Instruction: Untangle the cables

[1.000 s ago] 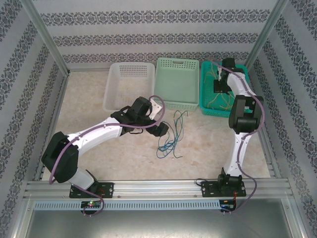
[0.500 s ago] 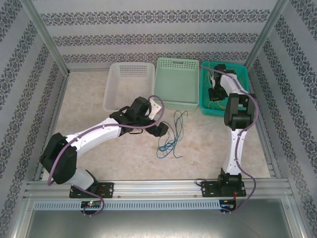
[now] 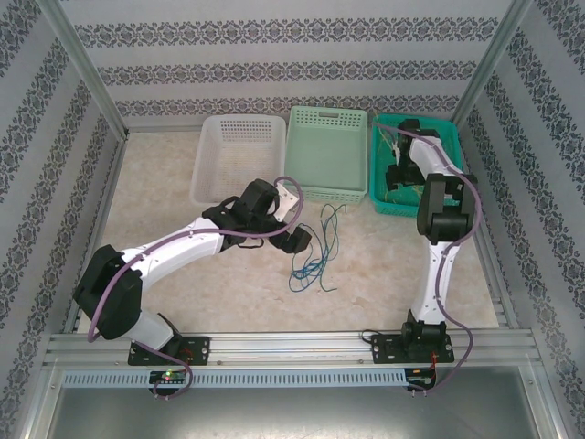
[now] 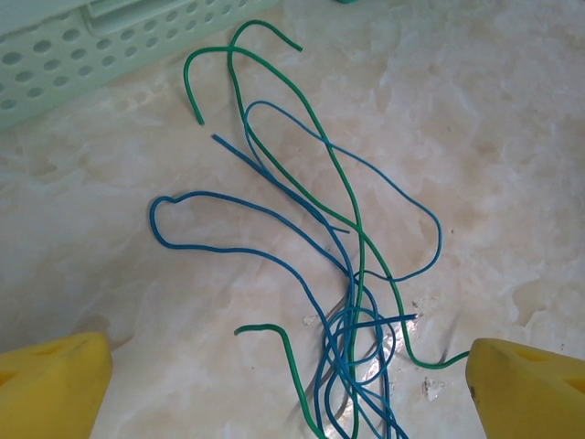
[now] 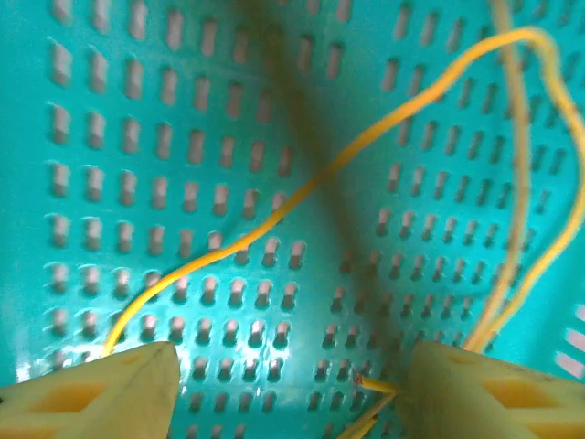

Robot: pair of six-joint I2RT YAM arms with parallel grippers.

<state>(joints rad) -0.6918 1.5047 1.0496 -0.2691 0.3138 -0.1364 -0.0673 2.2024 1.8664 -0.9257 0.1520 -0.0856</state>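
Sorting colours, apparently, the right gripper (image 5: 292,366) gapes over yellow cables (image 5: 302,187) in the two-o'clock basket (image 3: 391,208) while the left gripper (image 4: 288,352) hangs open above blue-green cables (image 4: 352,247).

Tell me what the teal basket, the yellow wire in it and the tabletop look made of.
Teal basket: moulded plastic, glossy, with rows of slots. Yellow wire: probably plastic-insulated, smooth, bending in soft curves; core unseen. Tabletop: marble-look, pale cream veining, slight sheen; stone or printed laminate, can't tell.
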